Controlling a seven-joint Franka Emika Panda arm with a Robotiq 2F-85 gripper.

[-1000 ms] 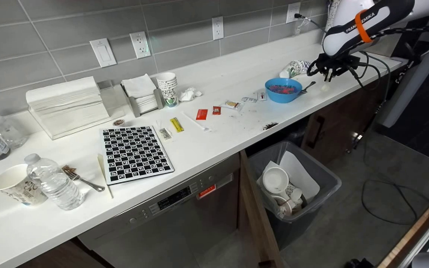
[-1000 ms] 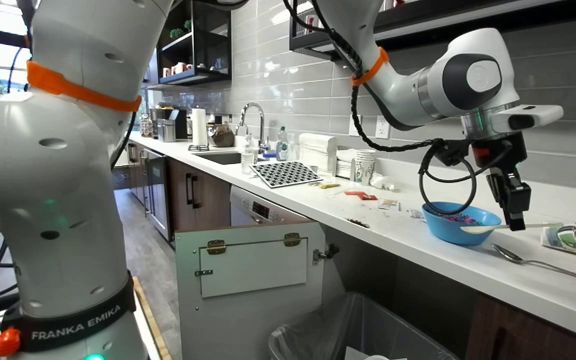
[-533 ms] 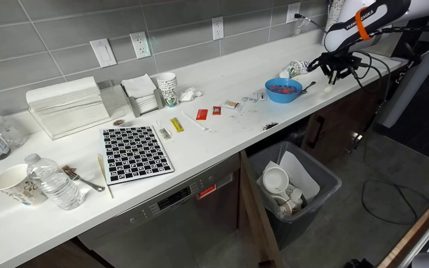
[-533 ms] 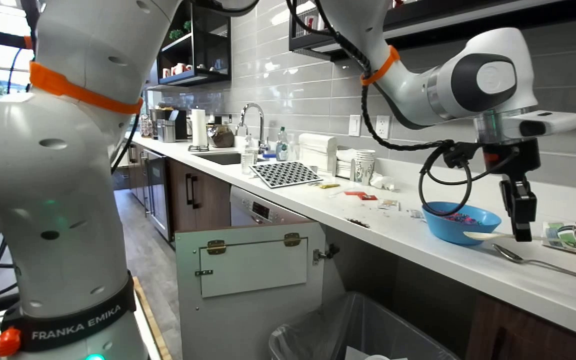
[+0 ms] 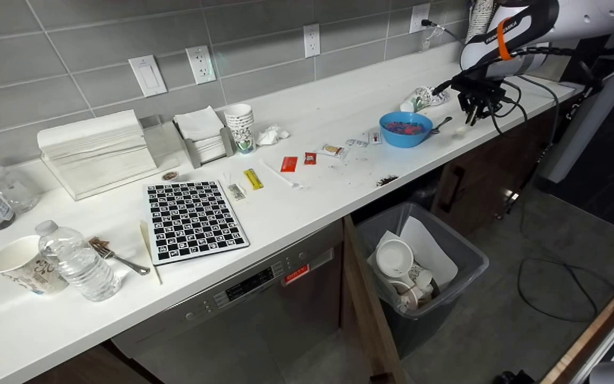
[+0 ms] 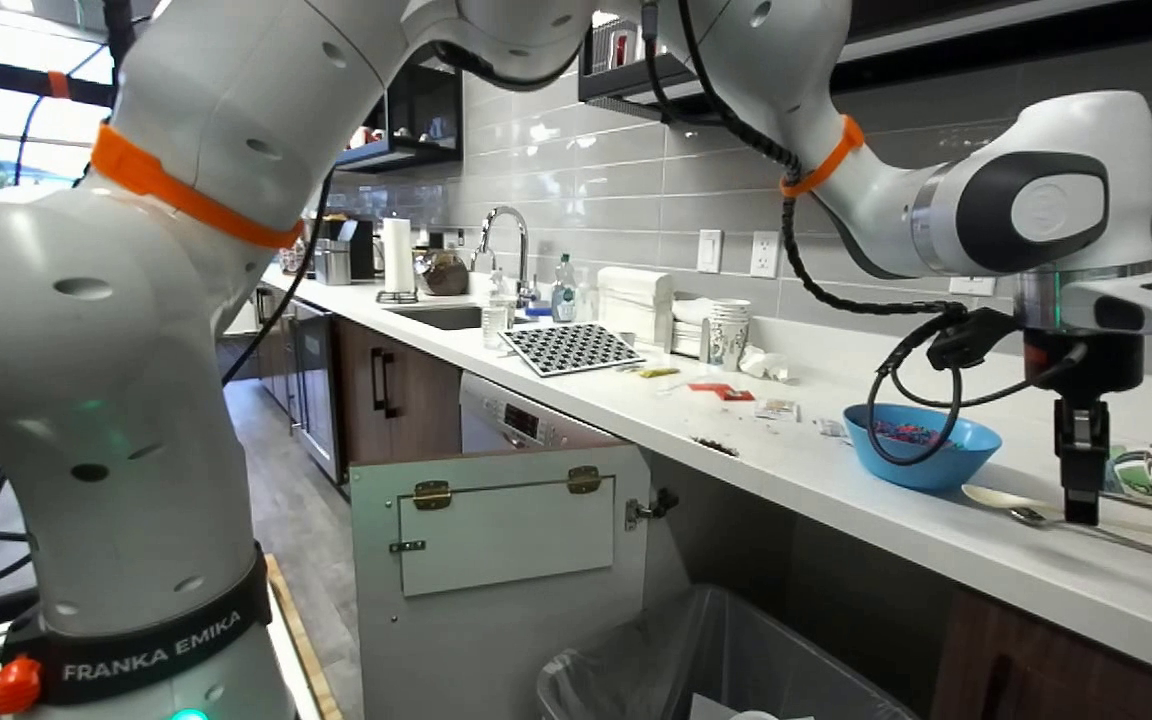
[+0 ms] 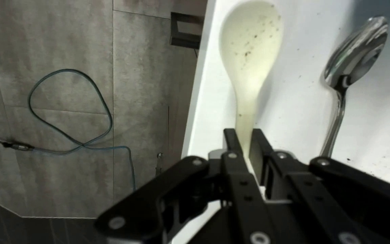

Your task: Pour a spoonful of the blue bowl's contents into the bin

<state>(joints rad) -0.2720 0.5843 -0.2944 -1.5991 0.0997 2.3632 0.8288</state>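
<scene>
Wrist view, from the left: mottled grey tiles make up the floor [image 7: 147, 67], and a thin dark cable [image 7: 83, 144] curls across them in a loop. Then comes the straight white edge of the bench [image 7: 293, 101], its smooth top dusted with dark specks. Above it, the end effector [image 7: 245, 137] pinches the slim handle of a pale spoon [image 7: 251, 51], whose broad oval scoop, cream-coloured, carries a few dark flecks. Whether the scoop touches the bench, I cannot tell. Just to its right lies a metal spoon [image 7: 352, 64], polished and curved.

In an exterior view, again from the left, a wide paper cup [image 5: 22, 266] stands close to a ribbed, clear plastic bottle [image 5: 80, 261]. Next come a flat checkered board [image 5: 196, 221], a stack of patterned paper cups [image 5: 241, 130] and a crumpled tissue [image 5: 271, 135]. Farther right, the round blue bowl [image 5: 404, 140], smooth-sided, sits on the bench with tiny pink and blue bits inside. Below, on the floor, stands the rectangular dark grey bin [image 5: 424, 328], a filmy liner over its rim.
</scene>
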